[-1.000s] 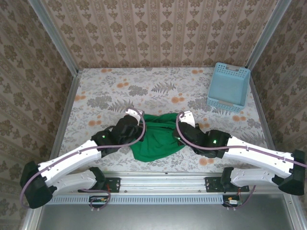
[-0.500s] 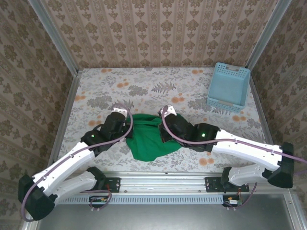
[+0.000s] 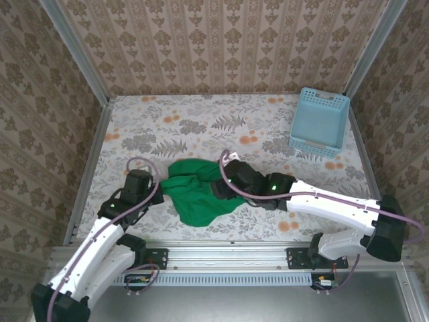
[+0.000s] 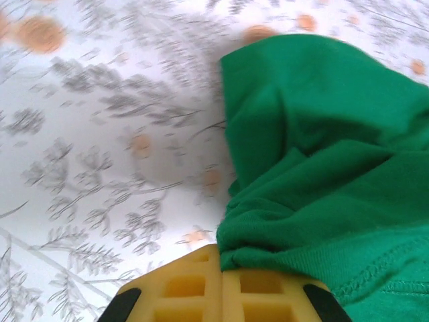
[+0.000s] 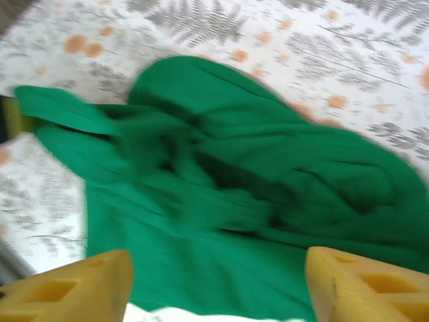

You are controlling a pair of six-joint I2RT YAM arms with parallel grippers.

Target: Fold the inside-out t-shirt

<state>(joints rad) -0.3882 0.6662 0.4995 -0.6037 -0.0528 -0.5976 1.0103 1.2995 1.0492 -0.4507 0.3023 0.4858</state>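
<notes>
Near the table's front edge, the green t-shirt stretches left to right, left end pinched in the clamped left gripper (right gripper gapes empty over its right end).

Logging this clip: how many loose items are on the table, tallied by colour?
Green: 1 (t-shirt)
Light blue: 1 (basket)
Total: 2
</notes>
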